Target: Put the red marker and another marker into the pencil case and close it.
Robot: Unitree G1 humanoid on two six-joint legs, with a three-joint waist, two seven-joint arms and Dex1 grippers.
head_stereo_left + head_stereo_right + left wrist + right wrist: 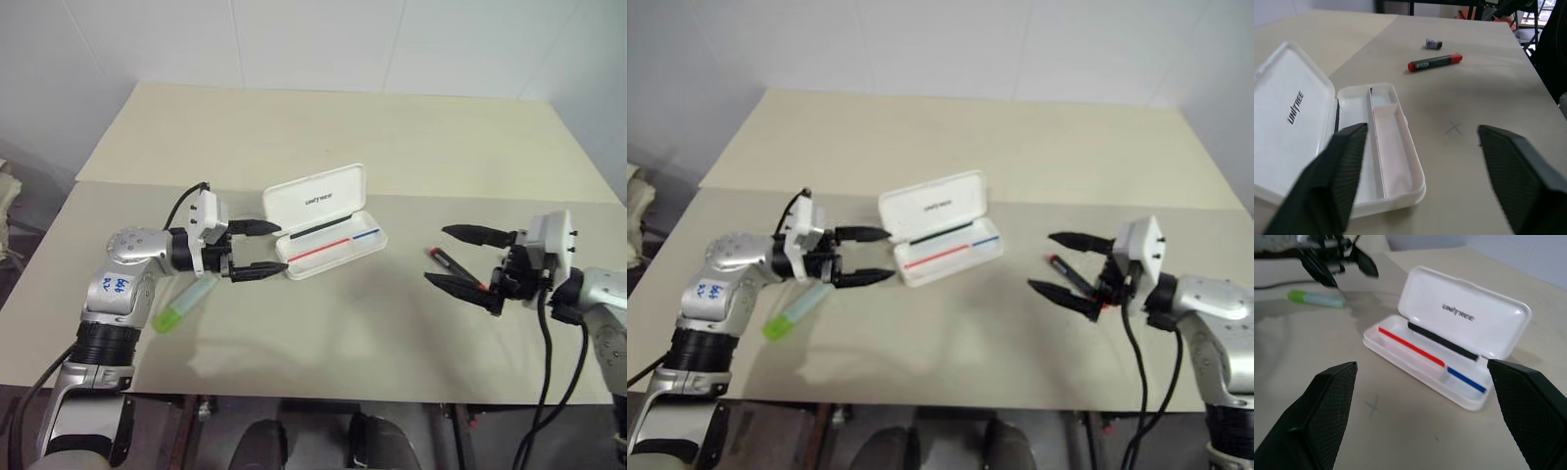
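Note:
The white pencil case (328,223) lies open mid-table, its lid raised and its tray holding no marker (1415,355). My left gripper (260,249) hovers open just left of the case, pointing at it, with nothing between its fingers. Below that arm lies the light-green highlighter (184,303) on the table. The red marker (1435,62) lies on the table to the right of the case, partly hidden under my right gripper (458,257) in the head views. That gripper stands wide open above the marker (1068,273), pointing left toward the case.
The table (343,127) has a seam across its middle just behind the case. A small dark cap-like piece (1433,44) lies beyond the red marker. A pencilled cross (1372,405) marks the table between the case and my right gripper.

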